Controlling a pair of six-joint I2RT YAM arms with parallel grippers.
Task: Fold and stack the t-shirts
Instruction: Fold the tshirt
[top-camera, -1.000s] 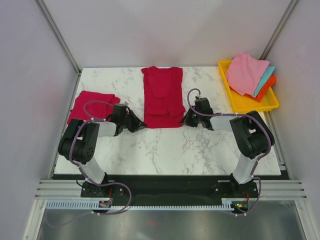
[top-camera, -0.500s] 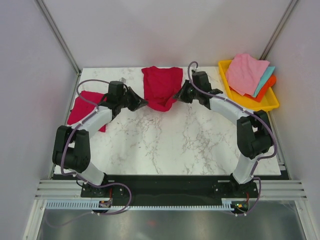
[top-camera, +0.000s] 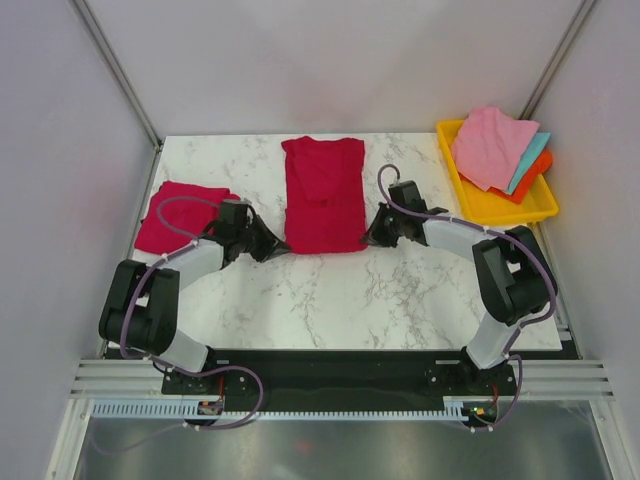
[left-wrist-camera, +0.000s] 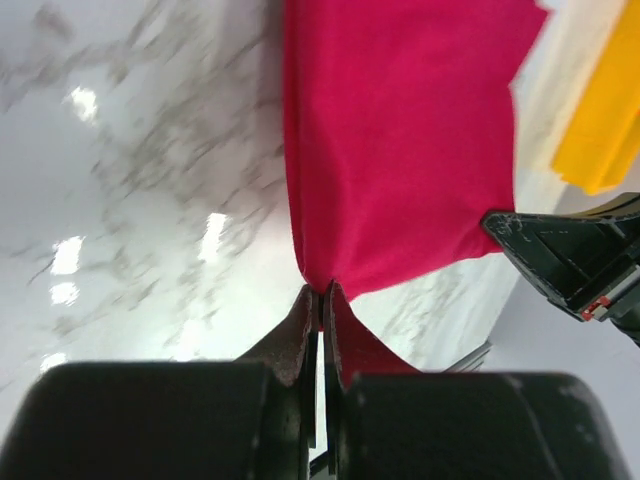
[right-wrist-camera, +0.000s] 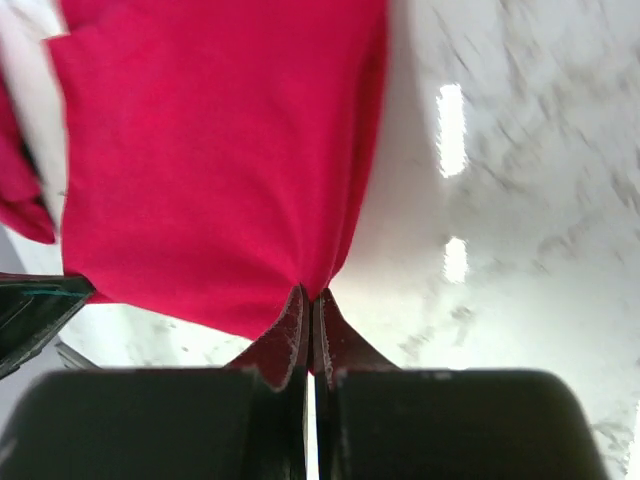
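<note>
left tool and right tool drawn back nearward since half a second ago, each pinched shut on a near corner of the t-shirt, spread between them with its near end above the counter

left gripper | jaws pinched on t-shirt corner | cloth's near end held above marble table

the middle t-shirt lies midway across the table, reaching toward the far edge; the left t-shirt lies by the left edge. a tray holding cloths sits at the far right corner.
</note>
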